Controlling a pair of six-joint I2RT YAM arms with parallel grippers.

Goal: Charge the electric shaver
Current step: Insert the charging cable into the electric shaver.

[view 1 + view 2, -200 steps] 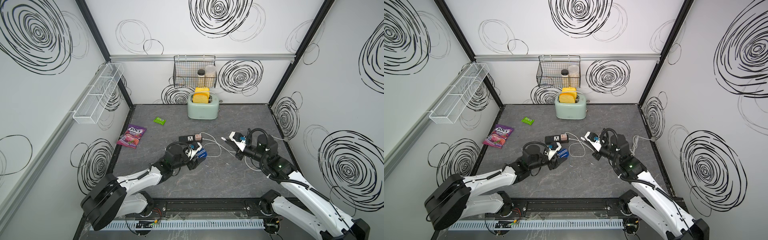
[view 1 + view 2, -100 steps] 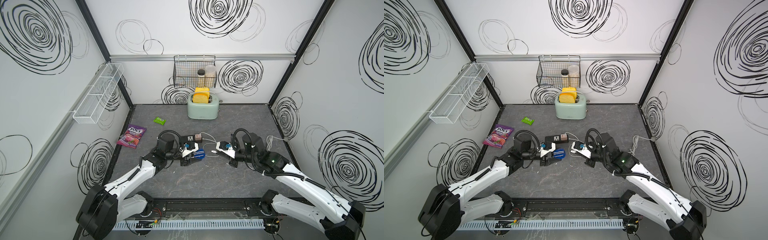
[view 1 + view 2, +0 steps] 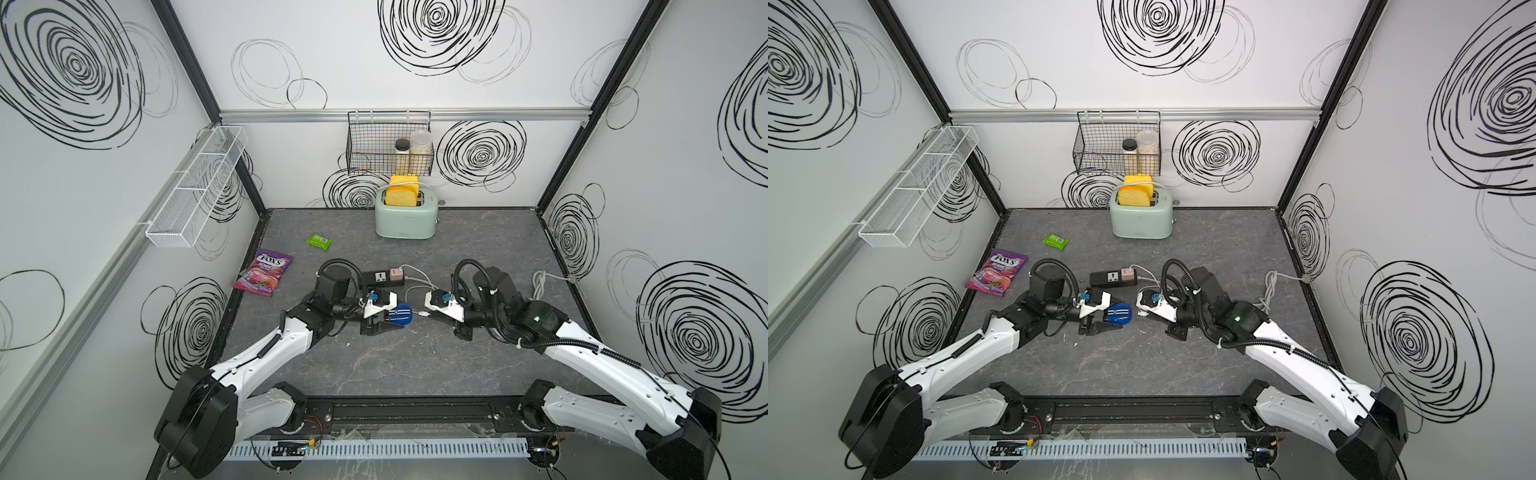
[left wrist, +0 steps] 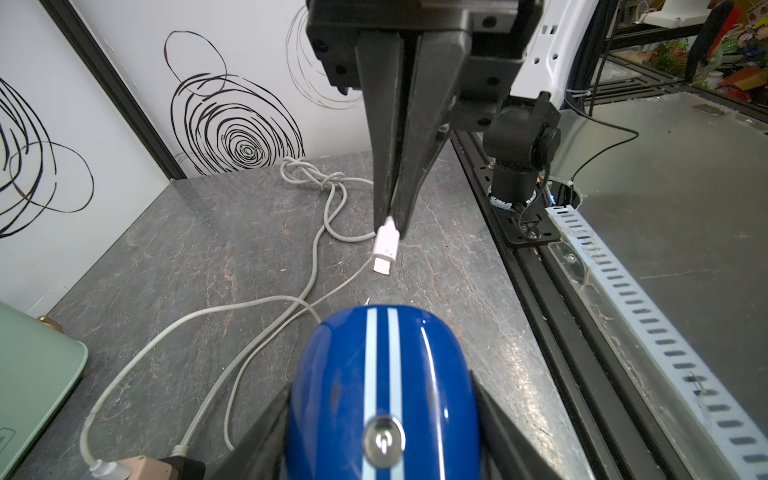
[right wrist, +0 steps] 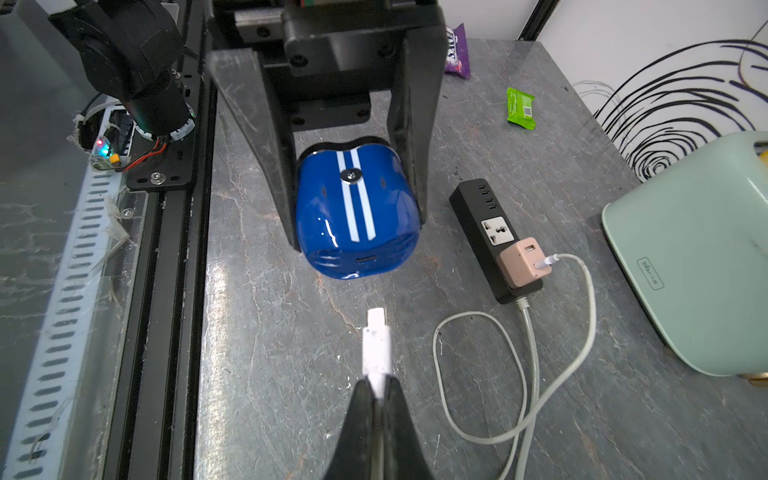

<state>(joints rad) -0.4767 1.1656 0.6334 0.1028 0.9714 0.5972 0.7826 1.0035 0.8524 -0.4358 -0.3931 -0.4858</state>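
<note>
Electric shaver (image 3: pixel 402 316) is held mid-table between the half-open jaws of the left gripper (image 5: pixel 356 232), near the power strip (image 5: pixel 494 237). Its port (image 5: pixel 365 259) is seen only in the right wrist view, facing the white plug (image 4: pixel 385 245) pinched in the closed right gripper (image 4: pixel 390 222); not mated. Shaver and plug are clear of the table. The right arm has been brought inward since a second ago.

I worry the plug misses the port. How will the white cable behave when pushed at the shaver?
Probably floppy: the white cable lies in loose loops, so it should trail freely. Its plug juts beyond the right claw, pinched at its rear, so it may pivot against the shaver.
</note>
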